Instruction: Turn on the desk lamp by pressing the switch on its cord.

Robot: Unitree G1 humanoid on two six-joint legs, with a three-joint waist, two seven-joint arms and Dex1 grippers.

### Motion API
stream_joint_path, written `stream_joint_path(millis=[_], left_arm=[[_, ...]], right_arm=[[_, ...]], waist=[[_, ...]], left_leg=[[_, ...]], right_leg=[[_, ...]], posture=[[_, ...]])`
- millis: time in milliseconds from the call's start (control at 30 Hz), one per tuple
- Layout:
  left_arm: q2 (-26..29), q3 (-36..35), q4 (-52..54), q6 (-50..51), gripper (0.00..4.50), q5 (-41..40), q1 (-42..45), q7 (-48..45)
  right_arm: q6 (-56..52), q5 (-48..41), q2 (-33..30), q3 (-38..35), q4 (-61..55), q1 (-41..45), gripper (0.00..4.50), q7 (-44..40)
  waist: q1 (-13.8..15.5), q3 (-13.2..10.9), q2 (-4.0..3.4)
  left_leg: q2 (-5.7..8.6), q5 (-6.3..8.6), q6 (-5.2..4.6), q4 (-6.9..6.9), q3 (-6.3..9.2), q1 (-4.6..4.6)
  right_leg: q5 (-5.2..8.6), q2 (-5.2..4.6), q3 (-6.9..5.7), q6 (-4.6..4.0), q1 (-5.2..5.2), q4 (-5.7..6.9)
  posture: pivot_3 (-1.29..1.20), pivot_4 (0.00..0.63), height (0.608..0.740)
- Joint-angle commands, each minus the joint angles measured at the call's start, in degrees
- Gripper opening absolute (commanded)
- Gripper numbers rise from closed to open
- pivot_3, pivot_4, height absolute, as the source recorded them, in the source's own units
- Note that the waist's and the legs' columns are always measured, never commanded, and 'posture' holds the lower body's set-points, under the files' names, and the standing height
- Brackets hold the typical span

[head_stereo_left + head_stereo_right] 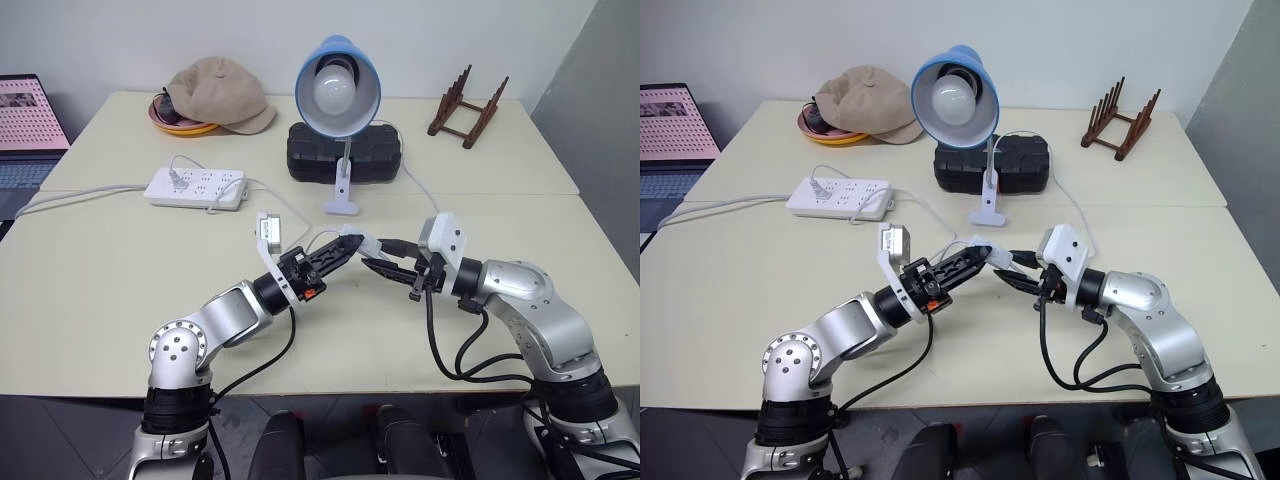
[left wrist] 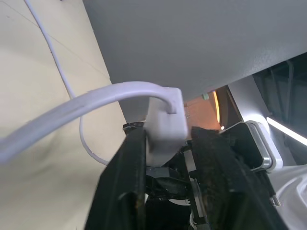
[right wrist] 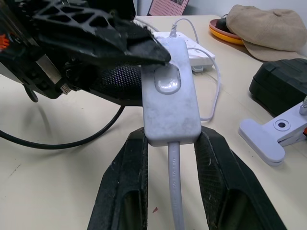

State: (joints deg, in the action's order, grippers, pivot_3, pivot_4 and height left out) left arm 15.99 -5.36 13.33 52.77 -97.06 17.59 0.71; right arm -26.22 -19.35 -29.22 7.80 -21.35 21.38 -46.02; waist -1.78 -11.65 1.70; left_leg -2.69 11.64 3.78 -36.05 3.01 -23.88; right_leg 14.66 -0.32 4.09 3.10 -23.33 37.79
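The desk lamp (image 1: 337,85) stands at the back of the table with its blue shade and white bulb facing me, on a small white base (image 1: 340,205). Its thin white cord (image 2: 57,120) runs to the switch (image 3: 170,96), which is held up above the table in front of me. My right gripper (image 3: 170,139) is shut on the near end of the switch, one finger on each side. My left gripper (image 2: 165,139) is shut on the far end, and one fingertip (image 3: 160,53) lies on top, right beside the oval button.
A white power strip (image 1: 195,187) with its thicker cable lies at the left. At the back are a beige cap (image 1: 220,95) on an orange plate (image 1: 180,125), a black case (image 1: 345,150) and a wooden rack (image 1: 467,108). A laptop (image 1: 30,130) sits at the far left.
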Motion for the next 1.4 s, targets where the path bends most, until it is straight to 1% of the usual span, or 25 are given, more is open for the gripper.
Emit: stream_joint_path(millis=[33,300,433,500,600,667,700,800,900,967,1033,1067,1133,1200,1400], left_arm=[[-0.58,0.03,1.99,-0.61,0.51,-2.47,0.97,-0.82],[-0.78,0.08,2.71,-1.16,0.50,-3.43,0.62,0.03],[-0.06,0.23,3.84,-1.87,0.50,1.55,0.72,-0.66],[0.29,-0.60,3.93,-2.07,1.20,1.52,0.60,-2.30],[1.93,-1.67,4.15,-1.13,1.80,-1.05,0.35,-3.11],[2.98,-1.79,4.40,-0.90,2.10,-1.17,0.36,-2.83],[3.73,-2.05,4.51,-0.83,2.34,-1.37,0.34,-2.45],[9.44,-3.77,6.29,1.19,2.93,0.12,-0.96,-4.06],[16.51,-4.91,8.71,2.99,3.59,4.19,-1.82,-8.58],[22.11,-4.88,11.08,3.60,3.97,9.67,-2.06,-13.06],[28.01,-4.87,13.40,2.48,4.38,16.94,-1.74,-17.47],[30.70,-4.57,14.50,1.45,4.45,20.75,-1.62,-19.73],[36.38,-4.08,16.77,-0.83,4.45,28.35,-1.51,-24.77],[40.30,-3.74,17.61,-3.03,4.45,34.06,-2.02,-29.39],[45.29,-3.83,15.08,-7.26,4.45,43.81,-2.84,-39.25]], right_arm=[[0.18,-0.59,-0.25,-0.71,-1.49,-0.06,1.01,0.19],[0.36,-0.49,-0.07,-0.59,-1.45,-0.18,1.01,0.40],[0.71,-0.25,0.19,-0.47,-0.93,0.20,1.01,0.63],[0.76,-0.29,0.64,-0.61,-0.15,0.83,1.01,0.92],[0.86,-0.43,1.30,-0.76,1.23,1.83,1.01,1.02],[1.01,-0.48,1.70,-0.74,2.25,2.47,1.01,0.96],[1.03,-0.51,2.07,-0.68,3.17,3.12,1.01,0.97],[0.38,-0.39,4.68,-0.26,8.37,6.61,1.01,1.90],[1.39,2.41,5.61,1.73,14.31,9.32,1.01,1.54],[2.10,5.20,5.74,3.73,19.24,11.26,1.01,1.56],[3.61,8.89,6.65,5.99,26.90,14.14,1.01,2.44],[4.51,9.80,7.12,6.76,29.84,15.28,1.01,1.99],[6.86,11.54,7.73,8.50,35.34,17.47,1.01,-0.15],[9.21,13.01,7.84,9.84,39.30,18.89,1.01,-2.24],[13.19,16.03,7.28,12.15,45.52,20.46,1.01,-7.34]], waist=[[0.01,0.00,0.00],[0.01,0.00,0.00],[0.01,0.00,0.00],[0.01,0.00,0.00],[-0.07,0.00,0.00],[-0.03,0.00,0.00],[-0.03,0.00,0.00],[-0.22,0.00,0.00],[-0.35,-0.02,-0.01],[-0.40,-0.02,0.00],[-0.40,-0.03,0.02],[-0.39,-0.04,0.01],[-0.34,-0.08,0.01],[-0.27,-0.08,-0.01],[-0.32,-0.10,-0.01]], left_leg=[[0.00,0.00,0.00,0.00,0.01,0.00],[0.00,0.00,0.00,0.00,0.00,0.00],[0.00,0.00,0.00,0.00,0.01,0.00],[0.00,0.00,0.00,0.00,0.00,0.00],[0.00,0.00,0.00,0.00,0.00,0.00],[-0.01,0.00,0.00,0.00,0.00,0.00],[-0.01,0.00,0.00,0.01,0.01,0.00],[-0.01,0.00,0.00,0.00,-0.02,0.00],[-0.03,0.00,0.00,0.03,-0.01,0.02],[-0.04,0.00,0.00,0.06,-0.02,0.01],[-0.04,0.00,0.00,0.10,-0.05,0.00],[-0.04,0.00,0.00,0.10,-0.06,-0.01],[-0.01,0.00,0.01,0.11,-0.13,-0.04],[-0.01,0.00,0.01,0.15,-0.15,-0.10],[-0.04,0.04,0.05,0.33,-0.20,-0.14]], right_leg=[[0.00,0.00,-0.01,0.00,0.00,0.00],[0.00,0.00,0.00,0.00,0.00,0.00],[0.00,0.00,-0.01,0.01,0.00,0.00],[0.00,0.00,0.00,0.00,0.00,0.00],[0.00,0.00,0.00,0.00,0.00,0.00],[0.00,0.00,-0.01,0.00,0.00,0.00],[0.00,0.00,-0.01,0.00,0.00,0.00],[0.01,0.00,0.01,-0.01,0.00,-0.01],[0.00,0.02,0.00,-0.01,-0.04,0.05],[0.11,0.03,0.00,-0.20,-0.09,0.04],[0.14,0.02,0.01,-0.26,-0.12,0.02],[0.14,0.02,0.01,-0.26,-0.13,0.00],[0.15,-0.02,0.04,-0.27,-0.17,-0.02],[0.15,-0.02,0.04,-0.27,-0.22,-0.09],[0.11,-0.06,0.02,-0.18,-0.32,-0.13]], posture=[[0.00,0.150,0.740],[0.00,0.150,0.740],[0.00,0.150,0.740],[0.00,0.150,0.740],[0.00,0.150,0.740],[0.00,0.150,0.740],[0.00,0.150,0.740],[0.00,0.150,0.740],[0.00,0.150,0.740],[0.00,0.150,0.740],[0.00,0.150,0.740],[0.00,0.150,0.740],[0.00,0.150,0.740],[0.00,0.150,0.740],[0.00,0.150,0.740]])
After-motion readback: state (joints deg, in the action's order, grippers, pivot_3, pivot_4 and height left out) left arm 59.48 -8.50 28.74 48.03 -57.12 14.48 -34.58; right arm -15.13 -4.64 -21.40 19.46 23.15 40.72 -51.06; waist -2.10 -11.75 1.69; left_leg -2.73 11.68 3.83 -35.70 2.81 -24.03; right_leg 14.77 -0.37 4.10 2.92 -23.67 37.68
